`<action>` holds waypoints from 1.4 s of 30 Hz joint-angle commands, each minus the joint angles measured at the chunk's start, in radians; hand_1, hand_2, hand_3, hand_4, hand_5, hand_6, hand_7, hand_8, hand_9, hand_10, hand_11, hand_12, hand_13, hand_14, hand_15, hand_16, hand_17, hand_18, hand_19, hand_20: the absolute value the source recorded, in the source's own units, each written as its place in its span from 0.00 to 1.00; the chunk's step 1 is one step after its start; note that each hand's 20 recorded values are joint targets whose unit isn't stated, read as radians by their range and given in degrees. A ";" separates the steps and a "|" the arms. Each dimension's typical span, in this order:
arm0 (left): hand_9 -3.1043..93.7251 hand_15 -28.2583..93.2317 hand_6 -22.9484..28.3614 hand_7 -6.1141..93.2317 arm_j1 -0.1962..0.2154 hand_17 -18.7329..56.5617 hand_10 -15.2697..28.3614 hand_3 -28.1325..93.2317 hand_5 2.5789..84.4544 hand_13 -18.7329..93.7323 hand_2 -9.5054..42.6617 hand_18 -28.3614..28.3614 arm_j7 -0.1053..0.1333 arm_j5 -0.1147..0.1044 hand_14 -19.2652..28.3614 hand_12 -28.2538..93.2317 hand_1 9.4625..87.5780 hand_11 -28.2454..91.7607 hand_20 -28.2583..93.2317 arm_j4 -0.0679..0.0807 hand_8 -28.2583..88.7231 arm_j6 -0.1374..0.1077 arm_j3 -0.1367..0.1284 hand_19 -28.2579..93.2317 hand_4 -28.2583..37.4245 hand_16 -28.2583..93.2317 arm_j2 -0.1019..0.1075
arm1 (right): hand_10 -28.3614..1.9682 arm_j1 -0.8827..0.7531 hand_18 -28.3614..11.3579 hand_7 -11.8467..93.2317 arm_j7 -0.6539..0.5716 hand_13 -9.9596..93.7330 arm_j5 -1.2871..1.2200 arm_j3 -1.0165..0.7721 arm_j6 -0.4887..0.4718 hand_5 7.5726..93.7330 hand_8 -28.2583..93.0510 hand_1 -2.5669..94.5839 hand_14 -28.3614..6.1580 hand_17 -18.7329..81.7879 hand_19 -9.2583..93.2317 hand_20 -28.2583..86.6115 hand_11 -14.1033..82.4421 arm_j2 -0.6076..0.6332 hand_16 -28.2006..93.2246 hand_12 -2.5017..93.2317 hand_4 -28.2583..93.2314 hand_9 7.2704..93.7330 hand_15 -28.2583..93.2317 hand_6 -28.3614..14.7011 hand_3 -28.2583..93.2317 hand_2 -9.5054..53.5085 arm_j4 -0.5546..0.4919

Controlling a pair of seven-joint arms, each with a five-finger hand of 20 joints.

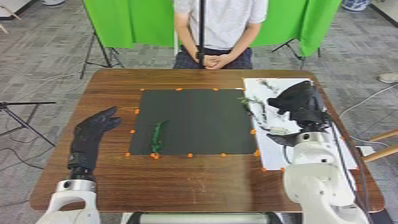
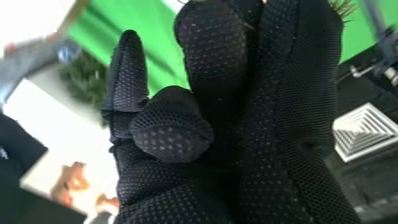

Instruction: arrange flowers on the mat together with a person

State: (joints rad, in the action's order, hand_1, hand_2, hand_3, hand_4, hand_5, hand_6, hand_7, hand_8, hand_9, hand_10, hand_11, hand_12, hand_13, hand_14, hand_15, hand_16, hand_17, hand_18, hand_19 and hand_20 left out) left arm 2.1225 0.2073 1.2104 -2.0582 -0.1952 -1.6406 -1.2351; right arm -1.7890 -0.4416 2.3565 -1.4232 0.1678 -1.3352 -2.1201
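In the head view, my left hand is at the left side of the table, its fingers loosely extended. My right hand hangs over the white sheet. The dark mat has one green leafy sprig standing lengthwise near its left edge. On the sheet, thin dark stems and a pale flower lie left of my right hand, which covers part of the sheet. In the right wrist view, my right hand has long straight fingers, the thumb folded in front of the palm; a bit of a held green sprig shows at the fingertips.
Small orange markers line the mat's border on the brown table. Across the table a person sits with clasped hands beyond the far edge. A dark vertical pole stands before the person, with green cloth behind.
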 commanded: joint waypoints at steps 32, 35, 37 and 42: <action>0.56 0.41 0.52 0.20 0.026 0.35 0.70 0.77 0.57 0.51 0.25 0.72 -0.072 0.025 0.79 0.35 0.22 0.42 0.37 -0.017 0.19 0.040 -0.012 0.32 0.12 0.22 0.015 | 0.65 0.082 0.22 0.30 -0.130 0.99 -0.163 0.345 -0.027 0.96 0.35 0.95 0.78 0.58 0.75 0.60 0.49 -0.183 0.46 0.28 0.52 1.00 0.73 0.68 0.00 0.00 0.261; 0.56 0.41 0.52 0.20 0.026 0.35 0.70 0.77 0.57 0.51 0.25 0.72 -0.076 0.026 0.79 0.35 0.22 0.42 0.37 -0.018 0.19 0.042 -0.013 0.32 0.12 0.23 0.015 | 0.65 0.108 0.22 0.30 -0.139 1.00 -0.158 0.359 -0.013 0.96 0.35 0.95 0.79 0.59 0.75 0.60 0.49 -0.195 0.46 0.27 0.51 1.00 0.72 0.68 0.00 0.00 0.287; 0.56 0.41 0.52 0.20 0.024 0.35 0.70 0.77 0.57 0.51 0.25 0.72 -0.080 0.027 0.79 0.35 0.22 0.42 0.37 -0.018 0.19 0.045 -0.012 0.32 0.12 0.23 0.015 | 0.65 0.114 0.23 0.30 -0.141 1.00 -0.161 0.362 -0.009 0.96 0.35 0.95 0.79 0.59 0.75 0.60 0.49 -0.197 0.46 0.27 0.51 1.00 0.71 0.68 0.00 0.00 0.291; 0.56 0.41 0.52 0.20 0.028 0.35 0.70 0.77 0.57 0.51 0.25 0.72 -0.083 0.030 0.79 0.35 0.22 0.42 0.37 -0.022 0.19 0.052 -0.014 0.32 0.12 0.23 0.017 | 0.65 0.116 0.23 0.29 -0.146 1.00 -0.167 0.365 -0.012 0.96 0.35 0.95 0.80 0.59 0.75 0.59 0.49 -0.200 0.45 0.26 0.51 1.00 0.71 0.68 0.00 0.00 0.299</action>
State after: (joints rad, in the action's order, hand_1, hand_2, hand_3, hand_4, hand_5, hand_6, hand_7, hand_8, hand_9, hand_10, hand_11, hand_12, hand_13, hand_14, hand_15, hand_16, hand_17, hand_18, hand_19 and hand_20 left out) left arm 2.1354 0.1409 1.2316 -2.0736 -0.1612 -1.6511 -1.2207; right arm -1.6714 -0.5708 2.1879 -1.0702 0.1501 -1.5116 -1.8378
